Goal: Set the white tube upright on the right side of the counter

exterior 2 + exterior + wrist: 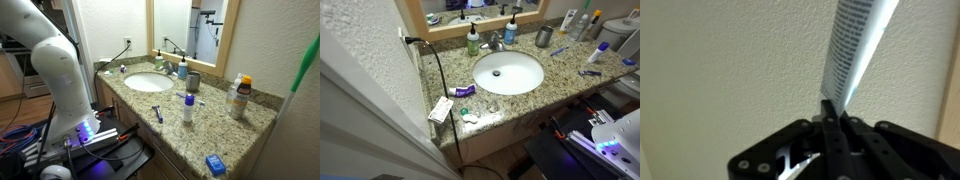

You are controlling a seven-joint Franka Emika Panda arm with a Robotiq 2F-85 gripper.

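hand [830,118] clamped on white tube [855,45] by its end, tube rising tilted above it, wall [720,70] behind

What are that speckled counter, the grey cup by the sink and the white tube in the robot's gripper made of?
The counter looks like polished granite: speckled beige-grey, faintly glossy. The cup seems metal, grey with a dull sheen. The white tube in the gripper is probably soft plastic: smooth, printed, tapering flat.
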